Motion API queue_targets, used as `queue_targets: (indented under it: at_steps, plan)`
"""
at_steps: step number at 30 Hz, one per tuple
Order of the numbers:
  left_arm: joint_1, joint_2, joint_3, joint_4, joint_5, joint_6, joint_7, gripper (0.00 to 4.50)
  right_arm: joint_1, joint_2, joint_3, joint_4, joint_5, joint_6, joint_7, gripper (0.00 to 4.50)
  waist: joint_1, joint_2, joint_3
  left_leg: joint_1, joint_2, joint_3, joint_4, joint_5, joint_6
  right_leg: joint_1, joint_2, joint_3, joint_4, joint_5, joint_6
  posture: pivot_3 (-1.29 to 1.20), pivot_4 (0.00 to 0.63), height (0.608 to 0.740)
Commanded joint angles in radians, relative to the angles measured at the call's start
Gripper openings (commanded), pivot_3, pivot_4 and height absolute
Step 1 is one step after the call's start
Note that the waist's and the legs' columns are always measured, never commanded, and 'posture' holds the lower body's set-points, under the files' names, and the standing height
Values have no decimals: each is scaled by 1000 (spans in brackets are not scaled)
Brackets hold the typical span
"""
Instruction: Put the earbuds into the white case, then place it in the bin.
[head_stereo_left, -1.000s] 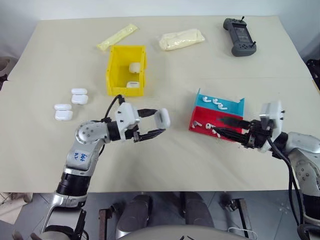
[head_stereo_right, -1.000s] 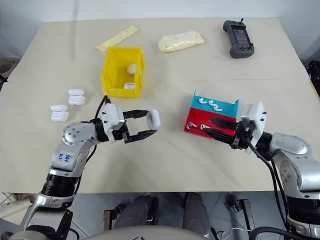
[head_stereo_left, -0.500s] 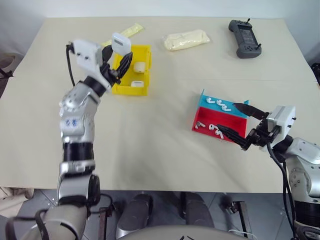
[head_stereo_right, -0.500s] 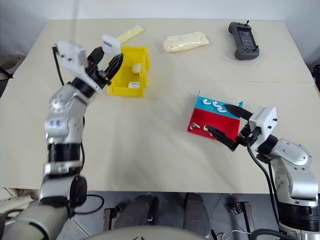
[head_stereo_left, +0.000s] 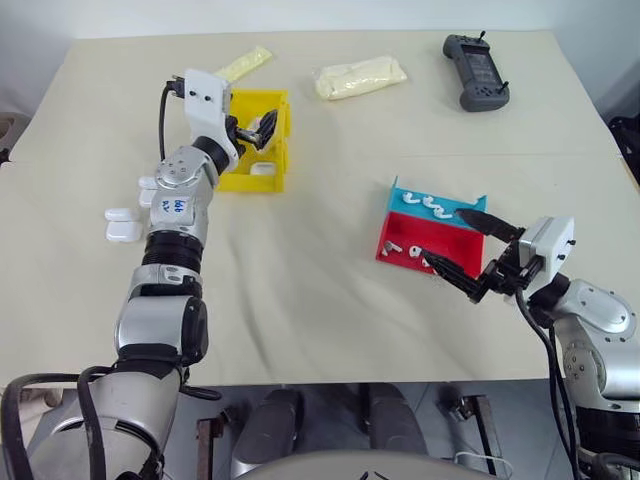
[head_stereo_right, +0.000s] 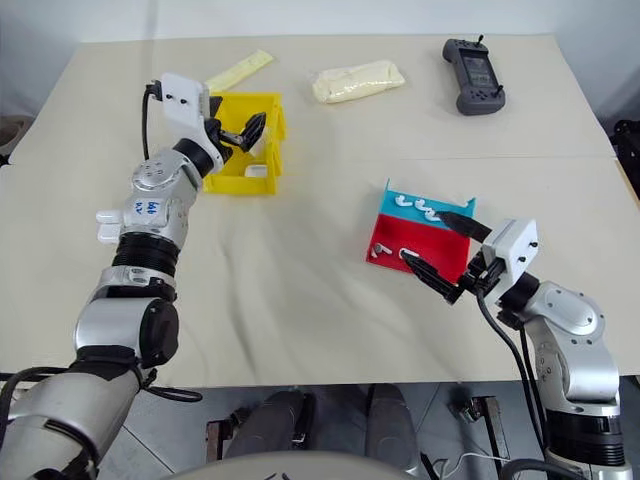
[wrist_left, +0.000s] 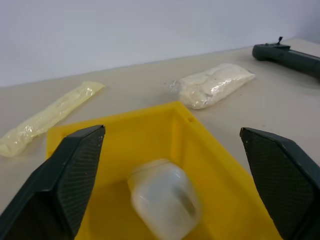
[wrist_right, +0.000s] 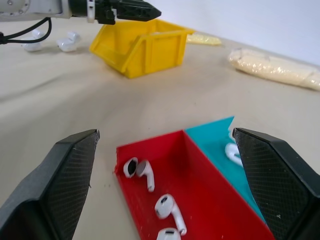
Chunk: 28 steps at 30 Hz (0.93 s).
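Moved: left gripper (head_stereo_left: 262, 128) carried the white case (wrist_left: 164, 197) from table centre to the bin (head_stereo_left: 277, 106), then released.
Grippers: both spread wide, empty; right gripper (head_stereo_left: 462, 250) at the tray's (head_stereo_left: 395, 233) 3 o'clock.
Case: blurred, seemingly dropping inside bin.
Risk: withdrawing fingers could clip the bin wall and shift it.

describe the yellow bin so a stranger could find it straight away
Start from the big beige table and look to its far left part, beside the long pale packet. The bin stands there with white cases inside, the only bright yellow, tall-walled box; the other container is a low red and blue tray.

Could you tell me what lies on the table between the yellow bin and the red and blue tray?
Nothing: between the bin and the tray the table is bare, as the left eye view shows.
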Motion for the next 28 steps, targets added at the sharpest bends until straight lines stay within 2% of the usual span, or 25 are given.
queue_targets:
  at_steps: [1,5,8,14,18,21,28]
  plan:
    - [68,47,2,-199,-57,107,-94,4450,-19,-19,-4,-54,23,26,-14,4500,-2,0,0,0,0,0,0,0,0,0,0,0,0,0,0,0,150,740]
    - [244,159,-25,-492,-117,230,-273,4450,-25,-36,-5,-56,30,47,4,4500,-12,0,0,0,0,0,0,0,0,0,0,0,0,0,0,0,150,740]
    - [409,269,4,-688,-176,214,-420,4450,-28,-61,1,-33,35,54,42,4500,-17,0,0,0,0,-1,-1,0,0,0,0,0,0,0,0,0,150,740]
    - [700,391,94,-875,-266,224,-556,4450,-56,-86,5,46,39,30,122,4500,-13,1,0,2,1,-1,0,0,0,2,0,1,-1,0,-1,0,150,740]
    - [869,391,97,-973,-276,187,-580,4450,-71,-106,16,99,42,22,198,4500,-3,1,0,1,1,-1,0,0,0,3,-1,1,-2,0,-1,0,150,740]
    - [940,376,65,-1040,-278,193,-575,4450,-84,-114,25,130,44,15,240,4500,6,1,0,1,1,-1,0,-1,0,3,-1,1,-2,0,-1,0,150,740]
    - [930,340,27,-1048,-233,142,-533,4450,-89,-99,11,155,27,4,230,4500,10,2,0,2,1,-1,0,-1,0,3,-1,1,-3,0,-1,0,150,740]
